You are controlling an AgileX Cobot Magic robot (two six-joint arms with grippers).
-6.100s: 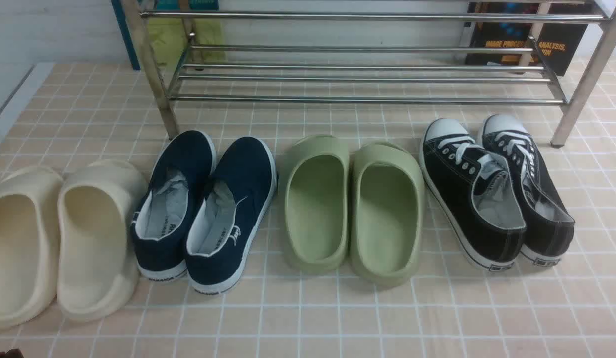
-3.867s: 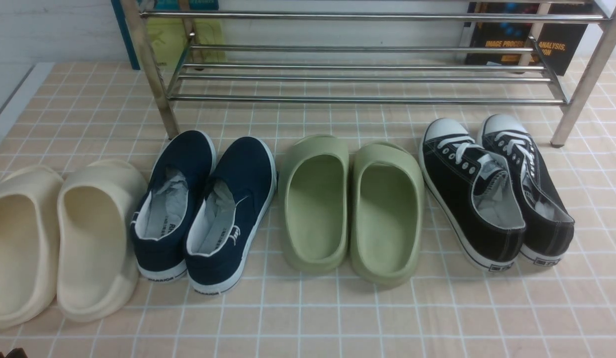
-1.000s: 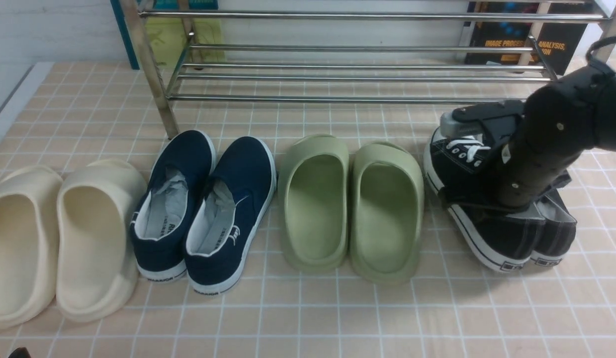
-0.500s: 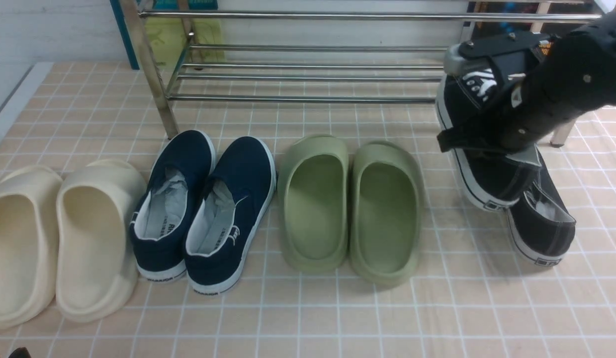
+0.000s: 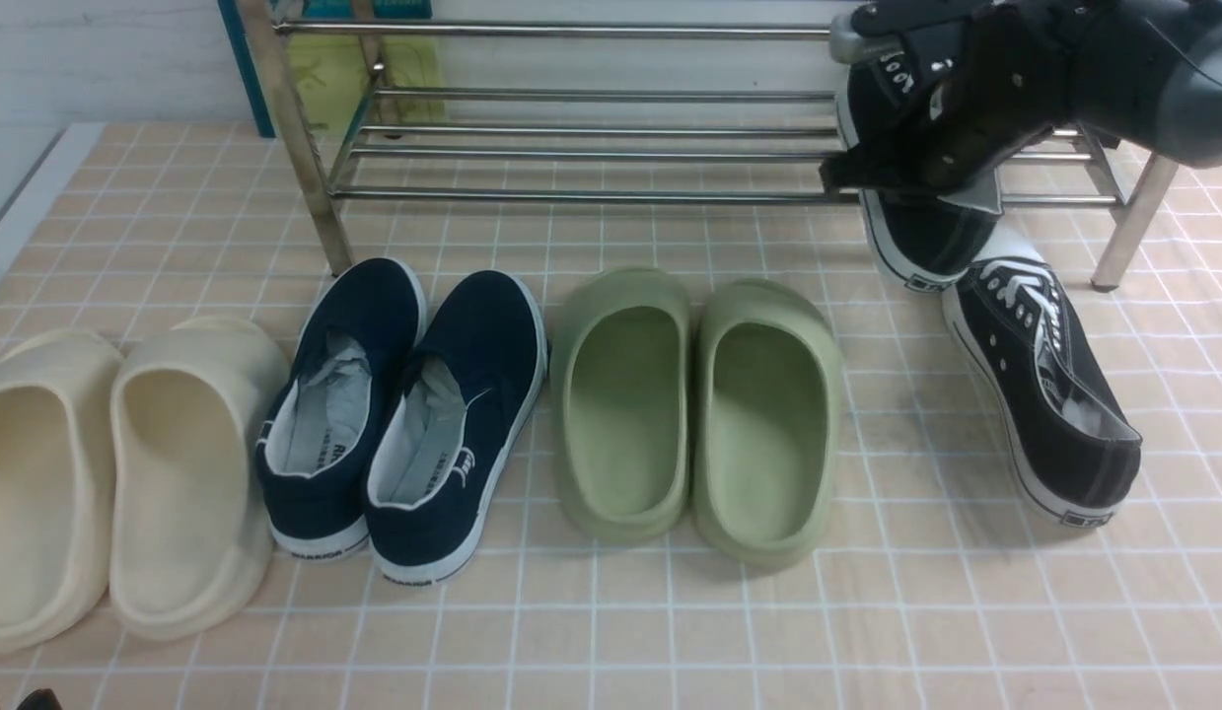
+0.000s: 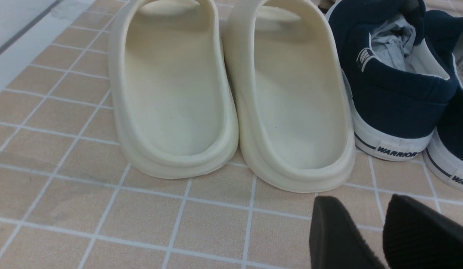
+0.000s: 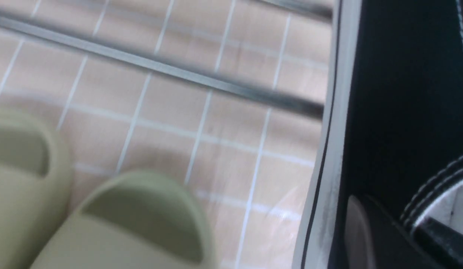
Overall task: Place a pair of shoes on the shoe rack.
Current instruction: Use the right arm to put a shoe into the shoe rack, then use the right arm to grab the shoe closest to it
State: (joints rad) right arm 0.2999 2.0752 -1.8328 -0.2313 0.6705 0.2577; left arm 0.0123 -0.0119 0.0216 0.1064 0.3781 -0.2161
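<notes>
Front view: the right gripper holds 1 black sneaker up at the shoe rack's right end, the other sneaker on the floor below; left wrist view: the left gripper is part open, near cream slippers; right wrist view: the held shoe's white sole edge.

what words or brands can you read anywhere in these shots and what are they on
"WARRIOR": white heel strip of the navy slip-on shoe.
"WARR", cut off by the picture's edge: heel of the second navy shoe.
Too small to read: heel patch of the black sneaker on the floor.
</notes>
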